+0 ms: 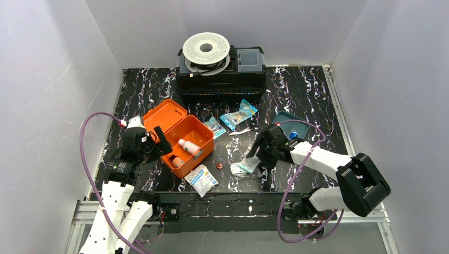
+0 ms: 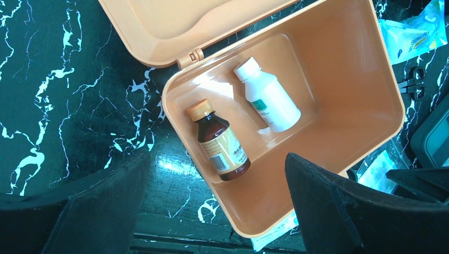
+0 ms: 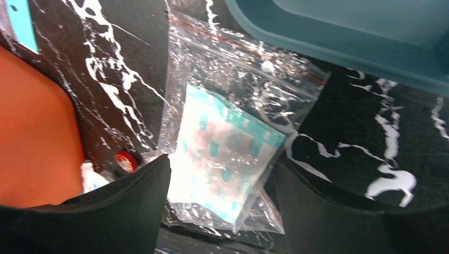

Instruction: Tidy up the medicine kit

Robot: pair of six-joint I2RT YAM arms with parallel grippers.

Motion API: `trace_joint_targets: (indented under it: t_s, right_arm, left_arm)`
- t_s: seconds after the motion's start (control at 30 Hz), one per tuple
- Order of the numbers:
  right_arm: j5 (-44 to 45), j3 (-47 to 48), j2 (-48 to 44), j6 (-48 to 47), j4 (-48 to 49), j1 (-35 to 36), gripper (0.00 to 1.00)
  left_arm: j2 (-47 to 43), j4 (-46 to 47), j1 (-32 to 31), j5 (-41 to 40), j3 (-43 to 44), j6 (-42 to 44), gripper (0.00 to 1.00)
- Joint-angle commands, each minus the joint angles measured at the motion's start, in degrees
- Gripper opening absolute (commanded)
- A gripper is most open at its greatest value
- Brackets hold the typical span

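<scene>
The medicine kit (image 1: 189, 128) is set open on the left-centre of the bench (image 1: 307, 90), its lid thrown back, and a white bottle (image 2: 270, 98) and a brown bottle (image 2: 222, 143) with an orange cap are laid side by side in its recessed floor. The left claw (image 2: 215, 159) is held spread above the box, with nothing gripped. Well to the right, the right claw (image 3: 221, 161) is spread astride a clear zip bag (image 3: 249, 79) holding a teal-patterned packet (image 3: 212, 132), just beside a teal tray (image 3: 339, 32). The step in hand is judged to be the pickup of this bag. It would be best taken low, with the tips brought down to the bench and closed across the stiffer packet, not the loose film, which is likely to slip and crumple. The bag could then be laid in the bare part of the box beside the bottles. The box is smooth, glossy plastic with rounded corners. The bag is thin, wrinkled and shiny. The bench is black with white marbling. More sachets (image 1: 238, 114) are scattered behind.
</scene>
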Motion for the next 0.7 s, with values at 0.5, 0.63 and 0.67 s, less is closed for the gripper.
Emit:
trace_joint_targets:
  t_s: [0.5, 0.63, 0.67]
  right_arm:
    - [0.9, -3.9, 3.0, 5.8, 7.1, 0.2, 0.01]
    - [2.4, -2.5, 1.1, 4.5, 5.3, 0.2, 0.01]
    - [2.9, -1.8, 0.5, 3.9, 4.4, 0.2, 0.01]
  left_arm:
    - [-0.2, 0.0, -0.3, 0.0, 0.0, 0.7, 0.98]
    - [-0.1, 0.0, -0.3, -0.1, 0.0, 0.7, 0.98]
    - [-0.1, 0.0, -0.2, 0.0, 0.0, 0.7, 0.98]
